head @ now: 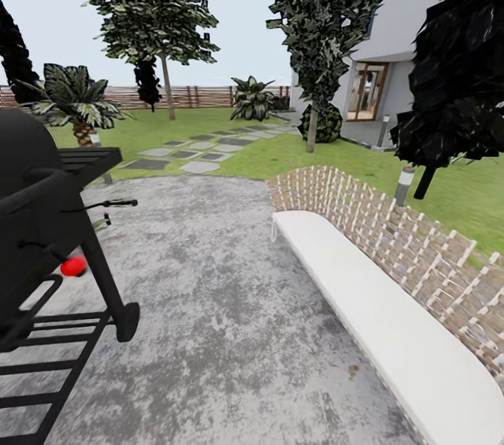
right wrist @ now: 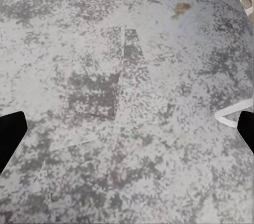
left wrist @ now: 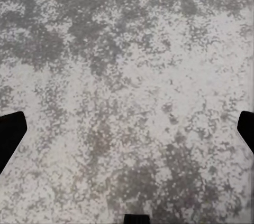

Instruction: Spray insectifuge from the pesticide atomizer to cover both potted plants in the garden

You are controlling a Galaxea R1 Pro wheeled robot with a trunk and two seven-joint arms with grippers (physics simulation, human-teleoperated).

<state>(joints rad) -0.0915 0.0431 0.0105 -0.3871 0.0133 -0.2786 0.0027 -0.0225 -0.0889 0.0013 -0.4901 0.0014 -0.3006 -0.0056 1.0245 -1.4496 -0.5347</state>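
You can't yet work out a bearing to the pesticide atomizer: it is not to be made out, and neither are the potted plants. So which arm is nearer and how the bottle's long axis lies can't be told. Both the left gripper [left wrist: 127,129] and the right gripper [right wrist: 127,129] hang spread wide and empty over the patio [head: 210,277]. The grill [head: 42,221] stands at lower left and the bench [head: 378,319] at lower right. Judge your heading towards the lawn [head: 308,158] at centre frame.

Bright flat daylight, shadowless, grainy textures
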